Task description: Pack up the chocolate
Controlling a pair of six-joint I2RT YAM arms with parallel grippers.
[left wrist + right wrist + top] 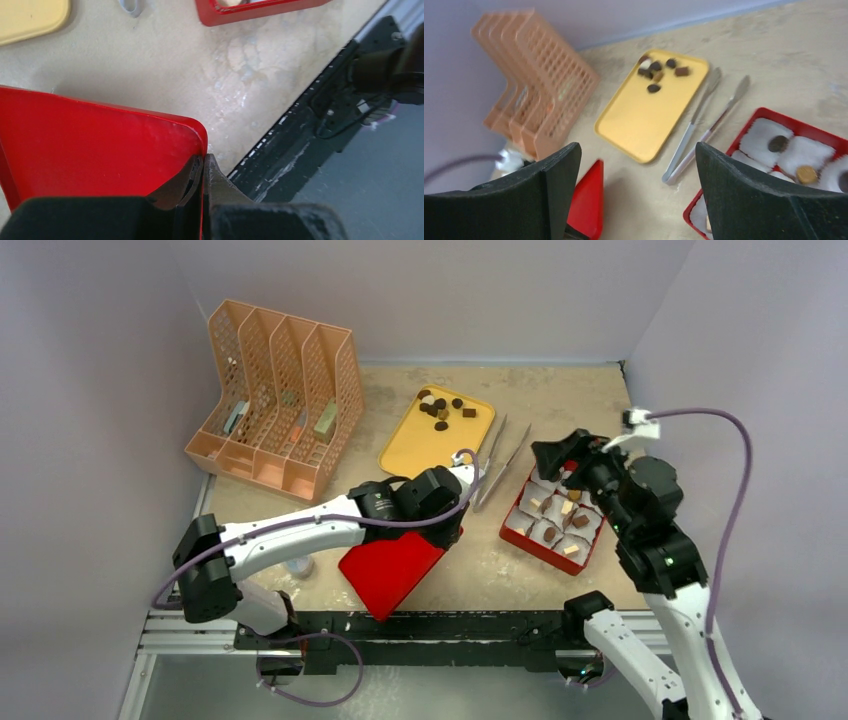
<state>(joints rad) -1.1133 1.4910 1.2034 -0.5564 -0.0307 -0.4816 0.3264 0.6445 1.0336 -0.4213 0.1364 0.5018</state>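
Several loose chocolate pieces lie at the far end of the yellow tray; they also show in the right wrist view. More pieces sit in white paper cups in the red box, such as a dark round and a tan one. My left gripper is shut on the edge of the red lid and holds it tilted near the table's front. My right gripper is open and empty above the far end of the box; its jaws stand wide apart.
Metal tongs lie between the tray and the box, and show in the right wrist view. An orange file organizer stands at the back left. The table's front edge with a black rail is close to the lid.
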